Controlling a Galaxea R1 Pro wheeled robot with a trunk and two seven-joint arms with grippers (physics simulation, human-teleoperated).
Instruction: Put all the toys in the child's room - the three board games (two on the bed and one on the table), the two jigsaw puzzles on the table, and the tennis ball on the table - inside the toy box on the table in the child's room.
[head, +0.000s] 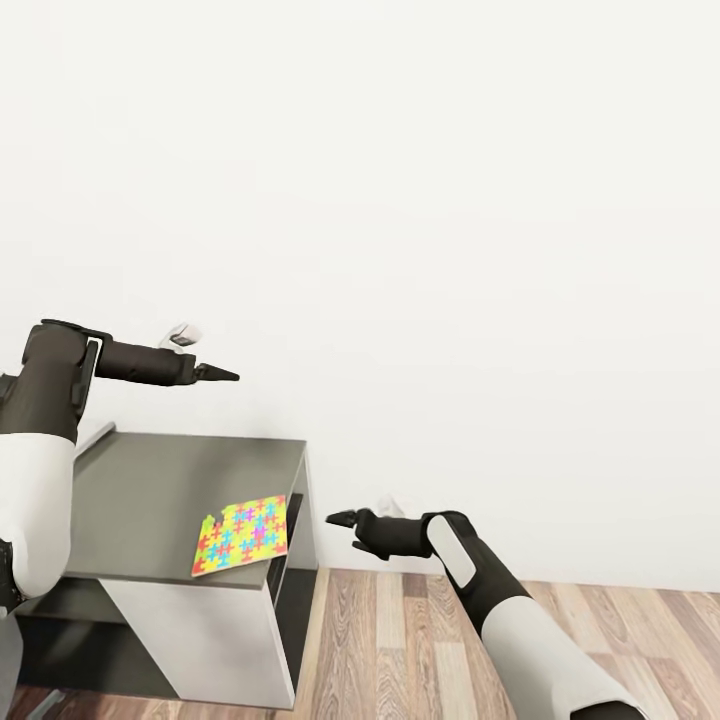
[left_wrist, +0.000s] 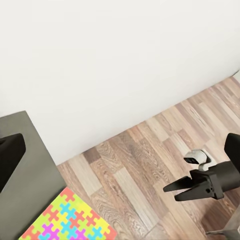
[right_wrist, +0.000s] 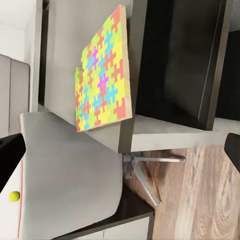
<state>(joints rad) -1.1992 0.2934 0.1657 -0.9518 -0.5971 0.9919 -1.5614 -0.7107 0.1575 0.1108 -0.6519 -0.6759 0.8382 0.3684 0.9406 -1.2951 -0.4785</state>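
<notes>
1. Plainly between pickups: left gripper (head: 228, 376) held out level above the lower dark grey side unit (head: 140, 490) of the table, fingers spread wide and grasping nothing, judging by the left wrist view, where they sit at opposite edges.
2. Right gripper (head: 335, 519) lower, off the unit's end and over the wood-plank floor (head: 420, 640), pointing back toward it – likewise spread and empty, its two black prongs parted in the left wrist view.
3. Thin flat jigsaw puzzle (head: 242, 535) of bright red, yellow, green and blue interlocking pieces lying flat at the unit's near corner, closest to the right gripper, one edge flush with or just over the rim. Probably the next thing to take; handy there for a pinch at the edge rather than from above.
4. Small yellow-green tennis ball (right_wrist: 15, 196) resting on a pale surface at the edge of the right wrist view – cannot tell on what. Nearer, a pale grey chair (right_wrist: 75, 170) with metal legs.
5. No brand, label or readable writing anywhere; puzzle face pure colour.
</notes>
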